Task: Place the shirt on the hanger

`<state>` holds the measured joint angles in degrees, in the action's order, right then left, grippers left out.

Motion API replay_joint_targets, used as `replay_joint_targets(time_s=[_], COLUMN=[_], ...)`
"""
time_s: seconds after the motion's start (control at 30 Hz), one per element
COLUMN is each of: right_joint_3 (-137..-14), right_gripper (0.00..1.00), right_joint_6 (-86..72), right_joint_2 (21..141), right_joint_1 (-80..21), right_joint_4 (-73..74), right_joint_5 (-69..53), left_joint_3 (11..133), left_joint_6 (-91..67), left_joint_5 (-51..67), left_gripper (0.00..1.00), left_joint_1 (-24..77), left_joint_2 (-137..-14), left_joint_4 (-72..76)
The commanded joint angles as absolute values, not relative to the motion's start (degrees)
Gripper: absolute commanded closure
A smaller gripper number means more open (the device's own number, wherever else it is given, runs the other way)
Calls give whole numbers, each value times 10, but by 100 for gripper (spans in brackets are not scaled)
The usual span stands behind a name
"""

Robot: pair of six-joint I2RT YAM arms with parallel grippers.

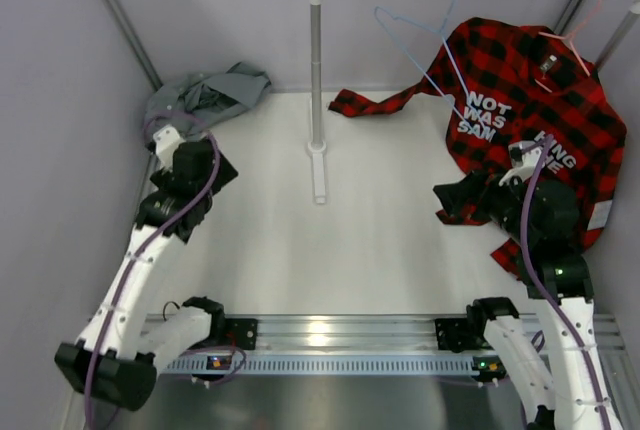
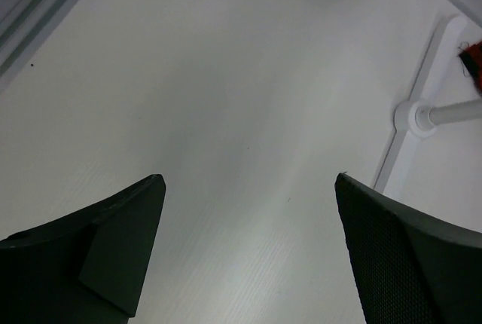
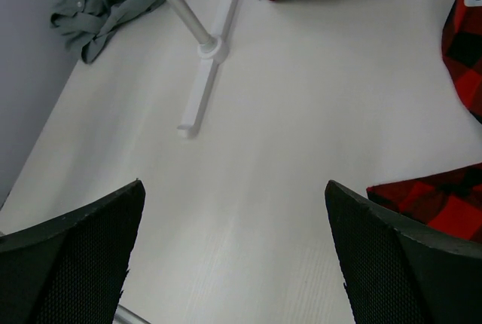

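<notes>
White block lettering on the red-and-black plaid shirt [image 1: 520, 70] reads "NOT", "WAS", "SAM" in 3 stacked lines on one front panel, just beyond the fingertips of the right gripper [image 1: 443, 202]. On the other panel, to the outer side of those fingers, "HING" can be read, with a 2nd line beneath it partly covered and not legible. A white tag [image 1: 600, 215] at the shirt's edge, further out from the fingers, is too small to read.
</notes>
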<state>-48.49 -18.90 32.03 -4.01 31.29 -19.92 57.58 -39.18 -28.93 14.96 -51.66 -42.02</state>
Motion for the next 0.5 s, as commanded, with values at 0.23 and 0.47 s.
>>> replay_joint_targets(time_s=[0.23,0.47], right_joint_3=[-475,-447], right_gripper=[1,1], right_joint_6=[-183,-194], right_joint_2=[319,330], right_joint_1=[-46,-47], right_joint_4=[264,229], right_joint_5=[-229,-257], left_joint_3=[834,1026], left_joint_6=[-418,-401], left_joint_5=[-318,-324], left_gripper=[2,5], left_joint_1=[34,-45], left_joint_2=[-926,-1173], left_joint_4=[-276,-257])
